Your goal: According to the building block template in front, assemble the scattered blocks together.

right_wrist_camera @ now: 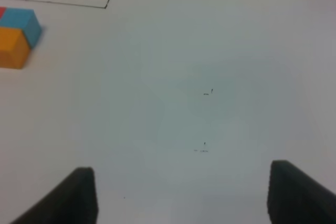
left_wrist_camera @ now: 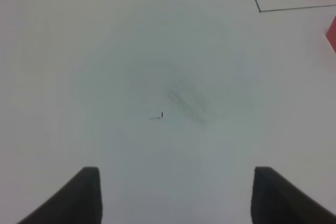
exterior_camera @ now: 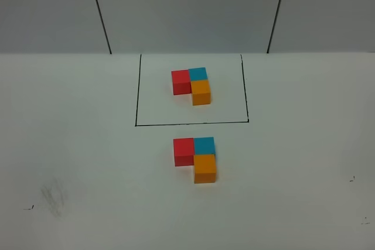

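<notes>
Bare table (exterior_camera: pixel 76 144) flanks the joined blocks (exterior_camera: pixel 195 156).

Lab test bench, plain white table (exterior_camera: pixel 70 144), grey panel wall (exterior_camera: pixel 187 4)

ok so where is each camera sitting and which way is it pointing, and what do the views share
exterior high: mounted up high in front, looking down at the white table, the framed template and the assembled blocks nearer the camera; no arm shows.
left wrist: on the left arm, facing down at bare table; the open left claw shows empty.
right wrist: on the right arm, facing down at the table; the open right claw shows empty.
shared: every view catches the black frame line and part of the assembled blocks.
</notes>
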